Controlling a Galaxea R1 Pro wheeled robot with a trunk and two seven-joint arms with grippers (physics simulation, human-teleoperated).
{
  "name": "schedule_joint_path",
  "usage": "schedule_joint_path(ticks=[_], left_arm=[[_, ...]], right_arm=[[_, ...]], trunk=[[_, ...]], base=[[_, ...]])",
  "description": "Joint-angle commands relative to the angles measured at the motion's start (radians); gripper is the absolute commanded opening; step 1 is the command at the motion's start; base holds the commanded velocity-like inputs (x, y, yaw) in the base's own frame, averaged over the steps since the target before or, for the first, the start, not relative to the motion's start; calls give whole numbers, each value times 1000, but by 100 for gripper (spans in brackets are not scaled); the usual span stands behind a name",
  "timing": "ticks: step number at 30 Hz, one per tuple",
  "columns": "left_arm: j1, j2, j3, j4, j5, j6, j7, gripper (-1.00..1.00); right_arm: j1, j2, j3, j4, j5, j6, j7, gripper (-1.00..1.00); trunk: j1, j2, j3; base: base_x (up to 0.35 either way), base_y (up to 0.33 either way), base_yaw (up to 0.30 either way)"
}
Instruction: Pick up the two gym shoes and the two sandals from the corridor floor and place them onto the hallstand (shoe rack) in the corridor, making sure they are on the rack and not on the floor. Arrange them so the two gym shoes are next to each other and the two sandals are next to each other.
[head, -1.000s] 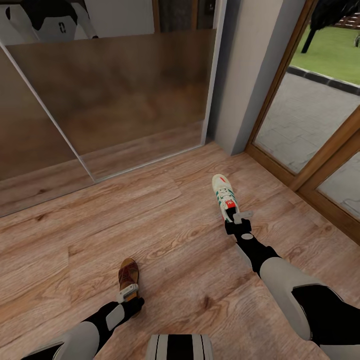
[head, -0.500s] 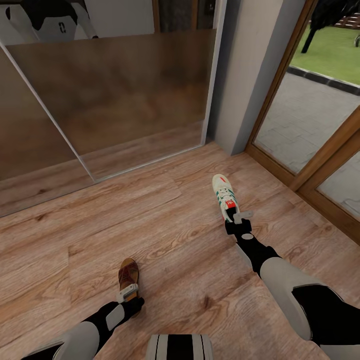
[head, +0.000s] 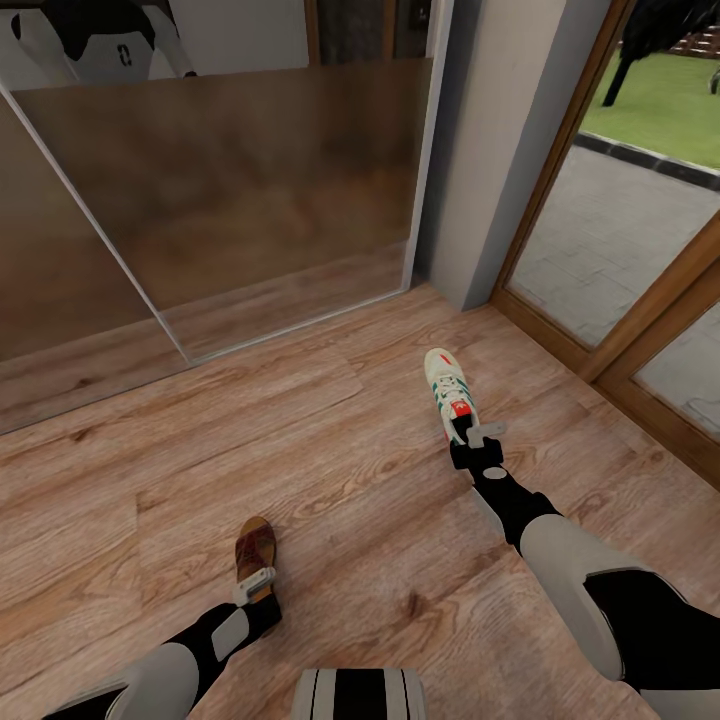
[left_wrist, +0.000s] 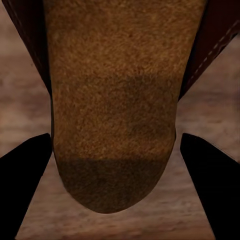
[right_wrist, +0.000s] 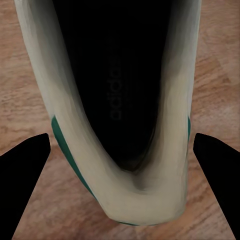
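Reaching down toward the floor, the left gripper (head: 254, 583) is sitting at the heel end of a dark brown sandal (head: 255, 548). Seen from the left wrist, its two dark fingers (left_wrist: 25, 187) are standing spread on either side of the sandal's (left_wrist: 112, 107) rounded heel, with bare floor showing between each finger and the footbed, so it is not pinching anything. The sandal is lying flat on the corridor floor (head: 330, 500), close in front of the robot on its left side, toe pointing away.

The right gripper (head: 480, 436) is sitting at the heel of a gym shoe (head: 448, 392), a white sneaker with green stripes and an orange-red patch. From the right wrist, the fingers (right_wrist: 217, 182) are likewise standing wide apart, flanking the sneaker's (right_wrist: 110, 107) heel and dark opening without touching it. The sneaker is resting on the wood planks (right_wrist: 20, 65) farther forward and on the robot's right, well apart from the sandal.

Beyond both shoes, a mirrored sliding door (head: 230, 190) is reflecting the floor, a grey wall corner (head: 500, 150) is standing just past the sneaker, and a wood-framed glass door (head: 620, 260) is showing paving and grass outside.
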Motion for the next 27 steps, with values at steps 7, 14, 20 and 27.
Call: schedule_joint_path(ticks=[7, 14, 20, 27], left_arm=[[0, 0, -1, -3, 6, 6, 6, -100], [1, 0, -1, -3, 6, 6, 6, -100], [1, 0, -3, -4, 6, 4, 6, -100], [1, 0, -18, -101, 6, 8, 4, -100]], right_arm=[[-1, 0, 4, 1, 10, 0, -7, -100], [-1, 0, 3, 1, 9, -3, -15, -100], [0, 1, 5, 1, 8, -4, -62, -100], [0, 0, 5, 1, 8, -5, -67, -100]], trunk=[[0, 0, -1], [0, 0, -1], [0, 0, -1], [0, 0, -1]], base=[[0, 0, 0], [0, 0, 0], [0, 0, 0], [0, 0, 0]])
